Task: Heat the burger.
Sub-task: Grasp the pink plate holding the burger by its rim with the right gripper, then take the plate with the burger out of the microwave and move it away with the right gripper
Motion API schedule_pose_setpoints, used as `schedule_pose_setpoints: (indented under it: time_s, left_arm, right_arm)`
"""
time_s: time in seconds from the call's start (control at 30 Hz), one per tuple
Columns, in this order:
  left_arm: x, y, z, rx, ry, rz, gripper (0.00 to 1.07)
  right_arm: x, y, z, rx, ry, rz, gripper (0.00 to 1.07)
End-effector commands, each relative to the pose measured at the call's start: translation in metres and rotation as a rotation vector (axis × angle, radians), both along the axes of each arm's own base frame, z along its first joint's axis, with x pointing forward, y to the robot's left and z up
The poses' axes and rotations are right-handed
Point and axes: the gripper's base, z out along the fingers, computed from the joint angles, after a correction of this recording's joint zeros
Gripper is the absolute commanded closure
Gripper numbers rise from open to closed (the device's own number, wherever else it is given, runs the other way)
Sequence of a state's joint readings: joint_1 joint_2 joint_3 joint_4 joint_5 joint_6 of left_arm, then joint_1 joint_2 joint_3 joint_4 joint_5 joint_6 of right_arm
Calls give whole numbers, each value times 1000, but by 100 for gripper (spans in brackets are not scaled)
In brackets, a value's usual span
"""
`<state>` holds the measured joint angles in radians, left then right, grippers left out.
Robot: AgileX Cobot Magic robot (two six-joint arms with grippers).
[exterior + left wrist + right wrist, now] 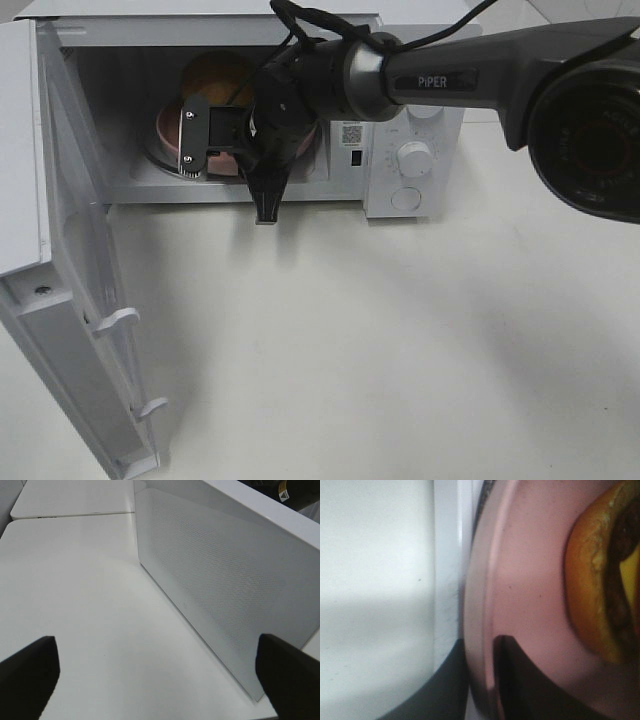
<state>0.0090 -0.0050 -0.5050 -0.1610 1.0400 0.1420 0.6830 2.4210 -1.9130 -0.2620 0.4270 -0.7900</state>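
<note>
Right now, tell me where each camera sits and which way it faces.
Exterior high: mounted above, looking down at the open microwave; right arm crosses it.
Left wrist: low beside the microwave door, facing along it; open left gripper fingertips show.
Right wrist: at the microwave's mouth, close on the pink plate and burger; its dark fingers straddle the rim.
Shared: exterior and right wrist show the plate and burger.

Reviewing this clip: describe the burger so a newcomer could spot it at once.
Find the white microwave with its door swung open. Inside sits a pink plate, and the burger stands on it behind the right hand. Its glossy golden-brown bun is the only food there.
</note>
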Motion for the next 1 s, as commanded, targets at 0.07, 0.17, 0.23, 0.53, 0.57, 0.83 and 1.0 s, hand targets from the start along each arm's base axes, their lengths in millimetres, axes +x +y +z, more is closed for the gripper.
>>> schedule_pose_setpoints:
  time_s: [0.07,0.17,0.23,0.53,0.57,0.83,1.0]
  left_arm:
    - [-3,0,1,-7,-26,2,6]
    - [-3,0,1,-7,-26,2,6]
    - [-3,-1,1,-9,-26,1,6]
    - [-3,0,1,-8,-26,2,6]
    - [-3,0,1,-8,-26,2,6]
    - [-3,0,1,-7,-26,2,6]
    - [-3,0,1,-8,-26,2,6]
  right_arm:
    - [-2,0,2,-19,17,5,107]
    - [-8,4,5,-46,20,46,107]
    - [-10,4,11,-51,22,65,107]
    - [-22,10,23,-98,31,131,107]
    - [-23,8,28,-105,30,131,107]
    - [-38,0,35,-100,-43,189,107]
    - [-47,-7,36,-98,-75,218,107]
